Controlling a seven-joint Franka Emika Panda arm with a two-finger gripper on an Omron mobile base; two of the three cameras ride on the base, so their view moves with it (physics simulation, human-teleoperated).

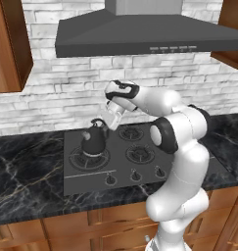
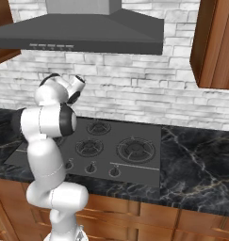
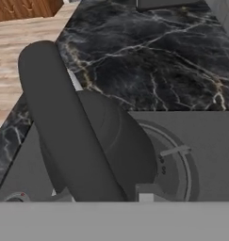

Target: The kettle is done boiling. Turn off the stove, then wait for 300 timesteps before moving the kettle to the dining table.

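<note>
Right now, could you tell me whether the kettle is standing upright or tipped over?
Upright: the kettle sits level on the stove's front-left burner, handle arching up where the gripper meets it.

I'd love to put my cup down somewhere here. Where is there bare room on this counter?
Two free patches: the marble counter left of the stove, and the counter stretch right of the stove. It is crowded at the stove's front left burner, where the kettle sits with the gripper at its handle.

Black marble counter (image 1: 22,171) carries the stove (image 1: 120,171) (kettle (image 1: 93,141) on burner).
</note>
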